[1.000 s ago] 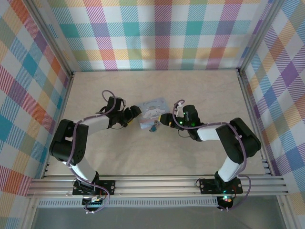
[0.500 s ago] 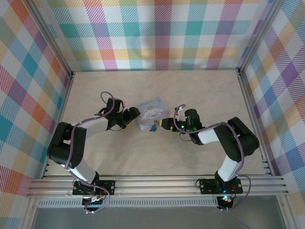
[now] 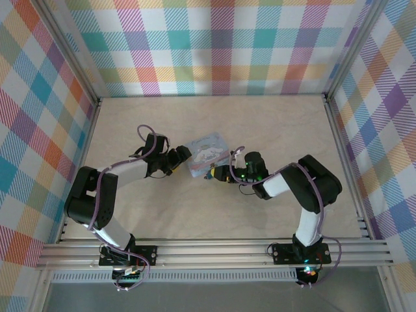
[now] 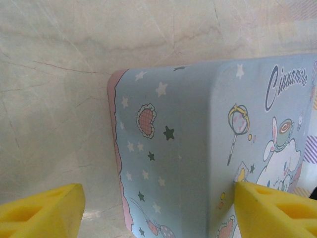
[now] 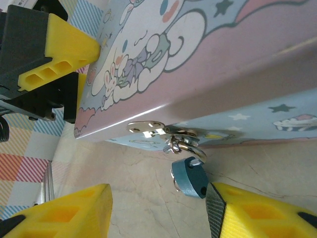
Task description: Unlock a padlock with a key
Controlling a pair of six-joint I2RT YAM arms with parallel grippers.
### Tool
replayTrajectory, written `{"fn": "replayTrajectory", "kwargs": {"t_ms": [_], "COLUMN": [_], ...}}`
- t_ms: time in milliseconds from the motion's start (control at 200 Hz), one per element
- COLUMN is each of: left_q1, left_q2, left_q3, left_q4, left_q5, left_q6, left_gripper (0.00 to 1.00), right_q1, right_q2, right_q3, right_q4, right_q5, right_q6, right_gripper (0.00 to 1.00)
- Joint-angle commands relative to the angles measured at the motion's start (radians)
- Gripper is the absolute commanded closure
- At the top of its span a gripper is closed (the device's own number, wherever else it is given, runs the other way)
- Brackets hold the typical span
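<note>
At the left, the left end effector point(image 4: 158, 192) stands open astride one end of the pale blue rectangular cartoon tin point(image 4: 183, 148), which rests on the marbled desk point(image 4: 59, 99). The tiny dark-blue padlock point(image 5: 189, 177) hangs locked from the silver clasp point(image 5: 146, 128) on the tin's near side, so the unlocking looks wholly undone. Its long axis runs from the clasp down toward the desk, tilted, with the body lowest. The right end effector point(image 5: 158, 192) is open around it, gripping nothing.
</note>
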Motion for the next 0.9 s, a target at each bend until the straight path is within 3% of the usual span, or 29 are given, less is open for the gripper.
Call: {"fn": "replayTrajectory", "kwargs": {"t_ms": [0,895], "left_q1": [-0.011,-0.012], "left_q2": [0.02,0.022], "left_q3": [-0.027,-0.003], "left_q4": [-0.164,-0.186], "left_q5": [-0.056,-0.061], "left_q6": [-0.001,-0.002], "left_gripper": [0.23,0.23], "right_q1": [0.008,0.011], "right_q2": [0.025,0.133], "right_q3": [0.029,0.075], "right_q4": [0.064,0.142], "right_q5": [-0.026,-0.035], "right_q6": [0.015,0.04], "right_gripper": [0.47,0.56]}}
